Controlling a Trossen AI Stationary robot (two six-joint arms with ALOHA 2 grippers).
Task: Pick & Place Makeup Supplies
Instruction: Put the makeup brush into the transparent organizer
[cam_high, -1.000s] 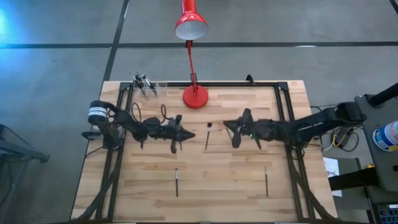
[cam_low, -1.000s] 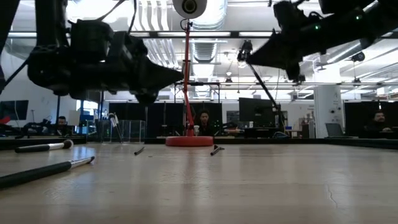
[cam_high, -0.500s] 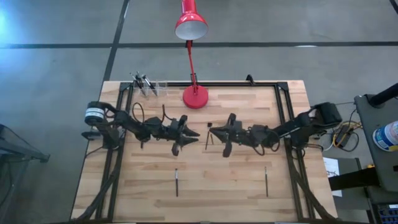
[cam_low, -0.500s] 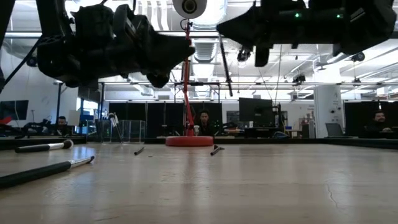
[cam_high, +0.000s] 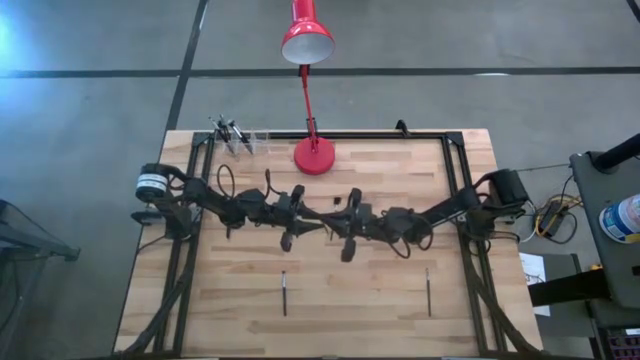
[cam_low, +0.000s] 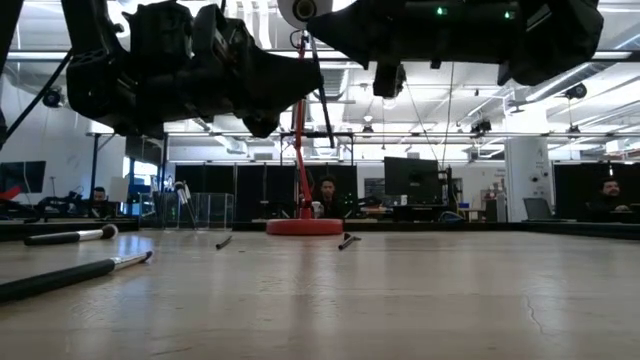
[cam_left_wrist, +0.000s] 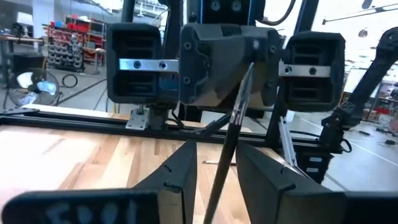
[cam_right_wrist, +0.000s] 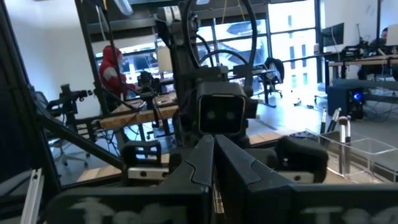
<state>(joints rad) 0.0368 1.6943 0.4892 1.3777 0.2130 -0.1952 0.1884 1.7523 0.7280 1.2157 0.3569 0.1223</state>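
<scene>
Meeting mid-table, the closed right gripper (cam_high: 338, 218) presents a brush (cam_left_wrist: 229, 134) whose long axis runs between the left gripper's (cam_high: 318, 219) parted fingers.

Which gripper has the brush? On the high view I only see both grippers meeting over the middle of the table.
Observer: The right gripper is shut on the makeup brush. The left wrist view shows the brush sticking out from its fingertips.
Operator: And the left one?
Observer: The left gripper is open. The brush's shaft runs between its fingers, with a gap on each side.
Operator: Are they clear of the table?
Observer: Yes. The low view shows both arms well above the table, and a loose brush lying on it beneath them.
</scene>
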